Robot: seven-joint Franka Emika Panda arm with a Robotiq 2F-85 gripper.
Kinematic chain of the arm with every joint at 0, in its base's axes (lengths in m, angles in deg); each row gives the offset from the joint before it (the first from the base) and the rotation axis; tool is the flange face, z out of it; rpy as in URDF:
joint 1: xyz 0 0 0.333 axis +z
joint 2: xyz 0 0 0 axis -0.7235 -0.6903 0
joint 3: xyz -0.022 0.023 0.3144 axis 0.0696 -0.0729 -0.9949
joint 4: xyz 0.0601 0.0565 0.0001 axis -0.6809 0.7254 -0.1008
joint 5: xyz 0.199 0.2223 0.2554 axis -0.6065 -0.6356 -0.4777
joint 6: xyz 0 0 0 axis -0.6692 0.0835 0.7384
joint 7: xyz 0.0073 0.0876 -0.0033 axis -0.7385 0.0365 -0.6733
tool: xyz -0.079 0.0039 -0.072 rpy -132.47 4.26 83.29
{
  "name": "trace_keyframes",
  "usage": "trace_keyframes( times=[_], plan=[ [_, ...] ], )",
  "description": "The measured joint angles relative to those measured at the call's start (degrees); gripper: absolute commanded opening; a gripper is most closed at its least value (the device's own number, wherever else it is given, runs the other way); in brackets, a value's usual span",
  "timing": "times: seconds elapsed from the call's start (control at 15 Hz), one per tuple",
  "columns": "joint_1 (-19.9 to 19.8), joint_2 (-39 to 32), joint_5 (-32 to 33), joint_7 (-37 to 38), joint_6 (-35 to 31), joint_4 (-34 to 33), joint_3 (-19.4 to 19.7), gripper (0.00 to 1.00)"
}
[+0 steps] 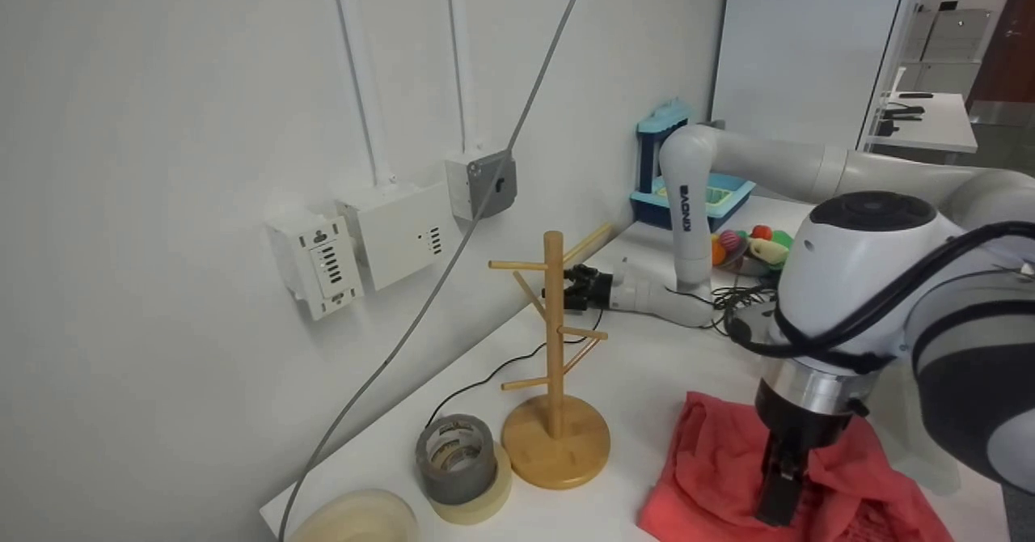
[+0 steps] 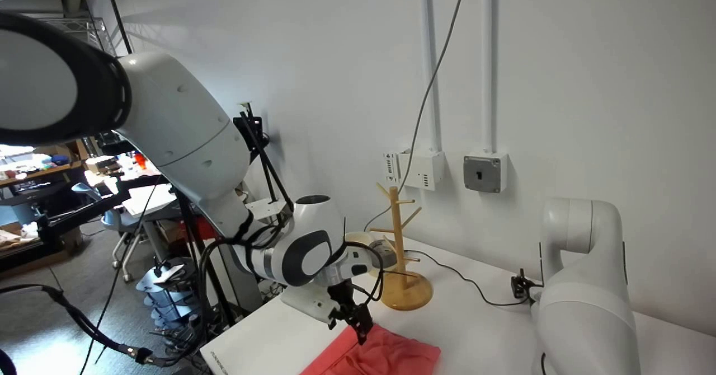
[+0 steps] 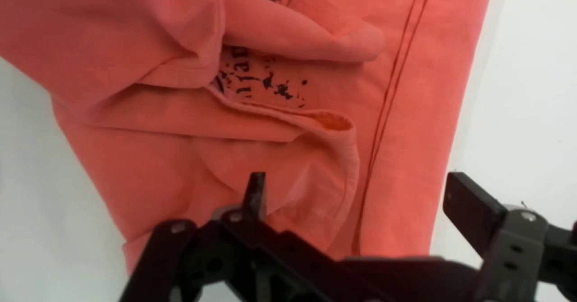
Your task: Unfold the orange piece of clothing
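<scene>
Coral garment (image 3: 135, 148) lies in loose folds beneath a parted tool (image 3: 356, 185)

Cloth overlaps cloth on the worktop (image 1: 647, 364), with part of the garment hidden from the wrist view by the tool. Black printed lettering (image 3: 275, 85) shows between the folds, partly covered, and twin lines of stitching (image 3: 393, 94) run along a flatter strip near one edge.

The tool points down, its fingers (image 3: 472, 208) well apart, fabric visible between them. In the wrist view one finger is seen against the folds, the other against bare worktop just past the garment's edge. Whether either touches the cloth cannot be told.

Near the garment but apart from it, a wooden peg stand (image 1: 556, 421) is upright in both exterior views. Just beside its round base, a roll of grey tape (image 1: 454, 485) sits on a roll of tan tape (image 1: 479, 511); a pale bowl (image 1: 356, 518) close by is cut off at the bottom. Farther along, a white arm (image 1: 691, 170) marked KINOVA bends down beside small coloured pieces (image 1: 764, 249).
</scene>
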Motion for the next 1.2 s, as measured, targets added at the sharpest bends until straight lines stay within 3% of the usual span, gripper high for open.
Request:
trace_keyframes(
  times=[0.27, 0.73, 1.2],
  plan=[
    [0.13, -2.15, -4.66, -5.43, 2.58, -1.30, 0.01, 1.00],
    [1.20, -5.42, -4.71, -7.36, 4.23, -3.73, 1.55, 1.00],
    [2.21, -9.03, -4.71, -7.36, 4.23, -6.03, 2.04, 0.83]
  ],
)
